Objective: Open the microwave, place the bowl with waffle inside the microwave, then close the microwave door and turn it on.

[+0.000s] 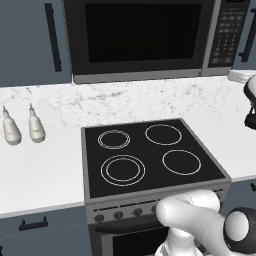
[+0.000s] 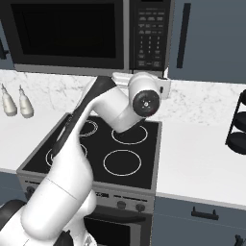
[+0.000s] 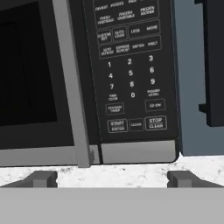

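The large black and dark-grey microwave (image 1: 150, 37) hangs above the marble-patterned white backsplash (image 1: 125, 102), directly behind and over the black glass stovetop with four white burner rings (image 1: 150, 155). Its door is shut. The wide black-framed microwave door with its dark glass window (image 3: 30, 74) covers the left and middle of the microwave, and a grey vertical strip (image 3: 72, 83) runs down the door's right edge, just beside the black button keypad panel (image 3: 131, 74) on the microwave's right end.

As a judgement, the door is a stiff, hinged panel: rigid, smooth and probably slippery on the glass, and it should swing rather than lift, with some latch resistance at first. The grey strip beside the keypad looks like the place to take hold, since it lies farthest from the hinge side, which I take to be the microwave's left. The strip is a raised bar handle, so the hold can go on that bar.

The robot's two-finger gripper (image 3: 112, 178) hangs low in front of the microwave's right end, facing the keypad, its two dark fingertips (image 3: 41, 178) spread fully wide and holding nothing.

To the left of the stovetop stand two small white bottles (image 1: 22, 127) on the white counter (image 1: 40, 170).
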### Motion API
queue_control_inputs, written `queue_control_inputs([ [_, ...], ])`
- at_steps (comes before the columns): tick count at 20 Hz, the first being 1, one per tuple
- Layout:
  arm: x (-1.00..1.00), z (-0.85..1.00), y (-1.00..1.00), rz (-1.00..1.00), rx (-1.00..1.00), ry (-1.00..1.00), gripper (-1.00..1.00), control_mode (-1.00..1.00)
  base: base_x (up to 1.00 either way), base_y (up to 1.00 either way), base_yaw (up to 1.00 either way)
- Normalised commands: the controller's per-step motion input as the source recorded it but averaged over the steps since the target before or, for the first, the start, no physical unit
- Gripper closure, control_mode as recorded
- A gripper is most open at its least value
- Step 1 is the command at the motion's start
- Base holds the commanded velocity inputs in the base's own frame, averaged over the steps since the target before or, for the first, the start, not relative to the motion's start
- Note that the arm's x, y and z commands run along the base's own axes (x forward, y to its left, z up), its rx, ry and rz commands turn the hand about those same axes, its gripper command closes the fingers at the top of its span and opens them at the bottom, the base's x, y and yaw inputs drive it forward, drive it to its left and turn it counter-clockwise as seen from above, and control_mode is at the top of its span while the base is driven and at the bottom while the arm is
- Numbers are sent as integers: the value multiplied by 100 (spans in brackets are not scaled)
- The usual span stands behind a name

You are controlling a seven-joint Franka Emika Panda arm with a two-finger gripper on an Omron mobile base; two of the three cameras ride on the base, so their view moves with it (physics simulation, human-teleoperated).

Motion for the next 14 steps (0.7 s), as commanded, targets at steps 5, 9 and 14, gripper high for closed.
queue_control_inputs([
  [5,29,0,-35,-2,0,0,-100,-100,0,0,0],
  [9,29,0,-35,-12,0,0,-100,-100,0,0,0],
  [14,26,0,-3,-7,0,0,-100,-100,0,0,0],
])
